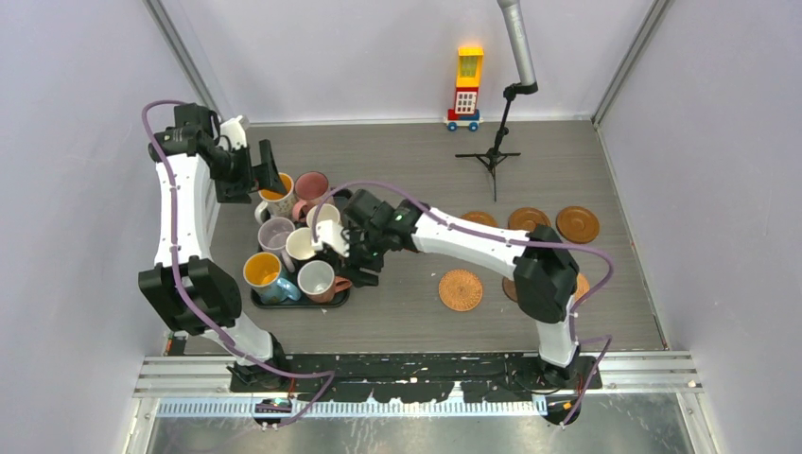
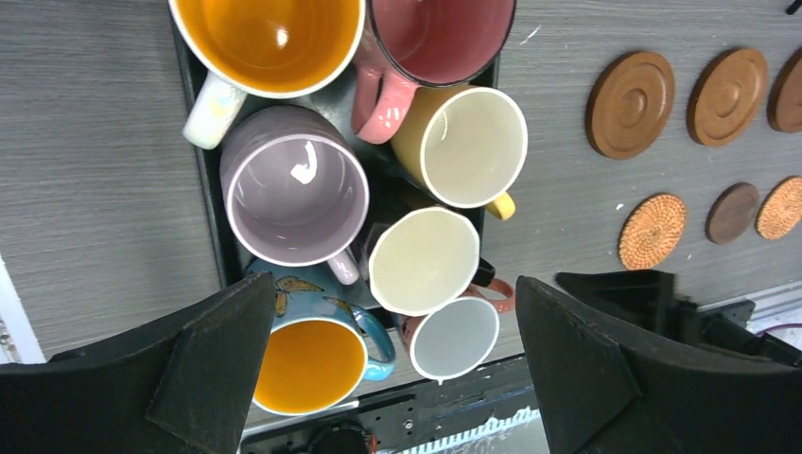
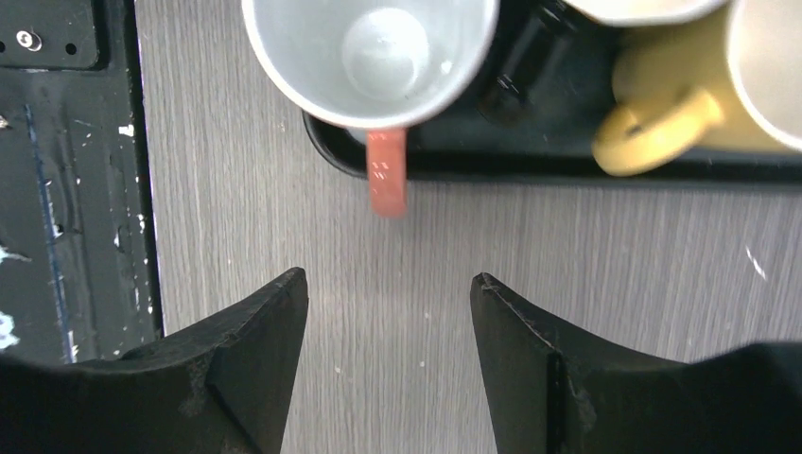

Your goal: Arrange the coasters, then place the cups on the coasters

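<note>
Several cups crowd a black tray [image 1: 303,303]: blue [image 2: 312,364], lilac [image 2: 295,197], yellow [image 2: 473,147], pink [image 2: 440,33], and a patterned pink one [image 1: 317,281] at the near right corner. My left gripper [image 2: 394,284] hangs open high above the tray, holding nothing. My right gripper [image 3: 388,277] is open low over bare table, just right of the tray. The patterned pink cup's handle [image 3: 386,184] points at the gap between its jaws, a short way off. Several coasters lie to the right, a woven one [image 1: 461,289] nearest and brown ones [image 1: 529,219] farther back.
A toy brick tower [image 1: 466,90] and a microphone stand [image 1: 492,156] stand at the back. The right arm's elbow [image 1: 544,270] covers part of two coasters. Walls close in both sides. A black rail [image 1: 407,364] runs along the near edge.
</note>
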You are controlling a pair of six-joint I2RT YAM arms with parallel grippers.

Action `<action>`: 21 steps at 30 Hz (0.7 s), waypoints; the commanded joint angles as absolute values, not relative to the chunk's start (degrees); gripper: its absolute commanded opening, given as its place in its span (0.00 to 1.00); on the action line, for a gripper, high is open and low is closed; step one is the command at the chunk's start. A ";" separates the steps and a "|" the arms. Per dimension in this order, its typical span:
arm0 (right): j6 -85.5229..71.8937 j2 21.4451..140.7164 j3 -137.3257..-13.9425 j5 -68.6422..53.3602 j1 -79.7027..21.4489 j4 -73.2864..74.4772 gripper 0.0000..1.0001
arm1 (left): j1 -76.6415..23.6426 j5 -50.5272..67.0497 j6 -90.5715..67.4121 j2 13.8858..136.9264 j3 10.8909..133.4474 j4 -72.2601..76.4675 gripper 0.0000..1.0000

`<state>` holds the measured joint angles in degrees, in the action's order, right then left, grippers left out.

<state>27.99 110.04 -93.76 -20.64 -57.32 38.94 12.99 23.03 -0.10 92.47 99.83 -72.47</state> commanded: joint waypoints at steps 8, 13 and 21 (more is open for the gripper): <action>30.97 116.37 -97.54 -14.62 -62.58 30.79 0.61 | 13.34 20.87 -0.94 86.30 96.40 -72.53 1.00; 30.32 117.99 -97.56 -14.85 -63.05 28.98 0.57 | 14.25 19.36 -1.20 84.96 94.71 -72.49 1.00; 30.46 119.60 -97.65 -15.55 -63.73 27.53 0.48 | 15.01 19.01 -1.40 85.68 95.91 -72.75 1.00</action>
<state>30.13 119.50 -95.29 -15.29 -62.98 30.74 14.33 19.44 -1.08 86.96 94.78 -72.73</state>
